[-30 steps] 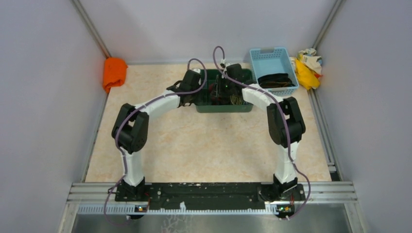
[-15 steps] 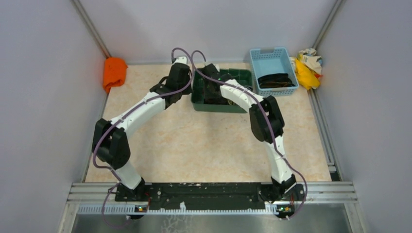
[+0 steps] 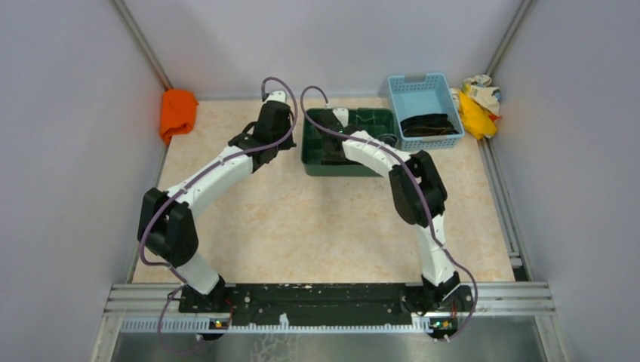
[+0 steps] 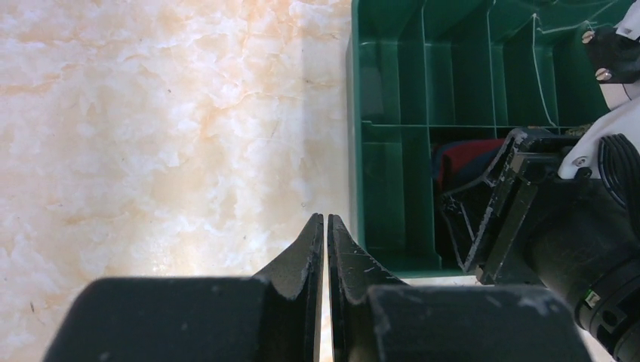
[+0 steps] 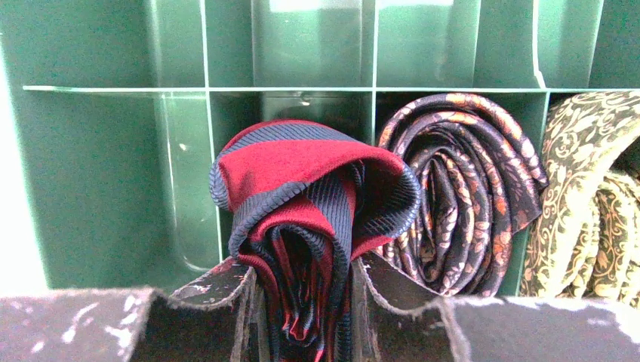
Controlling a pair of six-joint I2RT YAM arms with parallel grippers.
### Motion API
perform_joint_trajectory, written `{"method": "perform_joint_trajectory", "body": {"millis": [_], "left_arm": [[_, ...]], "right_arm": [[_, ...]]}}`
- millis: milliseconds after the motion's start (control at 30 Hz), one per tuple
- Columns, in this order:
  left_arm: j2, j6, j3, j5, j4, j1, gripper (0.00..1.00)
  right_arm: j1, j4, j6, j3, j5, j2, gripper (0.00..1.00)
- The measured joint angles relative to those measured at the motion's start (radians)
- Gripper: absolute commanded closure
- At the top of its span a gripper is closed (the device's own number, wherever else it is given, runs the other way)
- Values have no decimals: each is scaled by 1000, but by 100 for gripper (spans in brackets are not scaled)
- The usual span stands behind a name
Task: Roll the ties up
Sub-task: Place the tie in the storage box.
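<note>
A beige marbled table (image 3: 302,226) stands between plain grey walls, and at its far side there is a green tray (image 3: 347,170) with divided compartments. To the right of the tray, just beside it, stands a light blue basket (image 3: 423,83) which holds some dark fabric, too small to tell more. Yellow-and-cream rags (image 3: 477,105) lie in the far right corner, and an orange cloth (image 3: 177,113) lies in the far left corner. The right gripper (image 5: 306,275) reaches down into the tray, and its two fingers are closed on a rolled dark red tie with navy stripes (image 5: 302,173), pressing the lower part of the roll from both sides. This tie stands in a compartment of the near row. In the compartment on its right sits a rolled brown patterned tie (image 5: 460,188), and next to that one an olive patterned tie (image 5: 581,204). The left gripper (image 4: 325,226) is over the bare table, just beside the left wall of the tray. Its fingers are almost together, with only a thin slit between them, and they hold nothing.
</note>
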Motion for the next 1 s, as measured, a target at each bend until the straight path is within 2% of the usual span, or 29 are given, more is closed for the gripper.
{"method": "perform_joint_trajectory", "body": {"millis": [233, 467, 567, 633, 667, 733, 767, 867, 1000], "left_arm": [[-2, 0, 0, 11, 0, 5, 91], [-2, 0, -1, 34, -1, 19, 91], [-2, 0, -3, 37, -2, 27, 91], [-2, 0, -5, 38, -7, 31, 91], [-2, 0, -5, 38, -8, 33, 91], [-2, 0, -8, 39, -10, 37, 91], [-2, 0, -9, 41, -13, 39, 91], [-2, 0, -10, 45, -18, 43, 91], [4, 0, -10, 52, -17, 43, 91]], "right_arm": [[-21, -94, -12, 23, -17, 8, 100], [-31, -357, -77, 366, -33, 244, 100], [-36, -418, -93, 438, -50, 280, 100], [-37, -420, -96, 439, -53, 281, 70], [-37, -413, -98, 432, -54, 278, 60], [-37, -383, -101, 397, -58, 259, 41], [-38, -357, -105, 371, -68, 241, 36], [-38, -321, -118, 328, -88, 159, 29], [-41, -316, -142, 323, -114, 122, 26]]}}
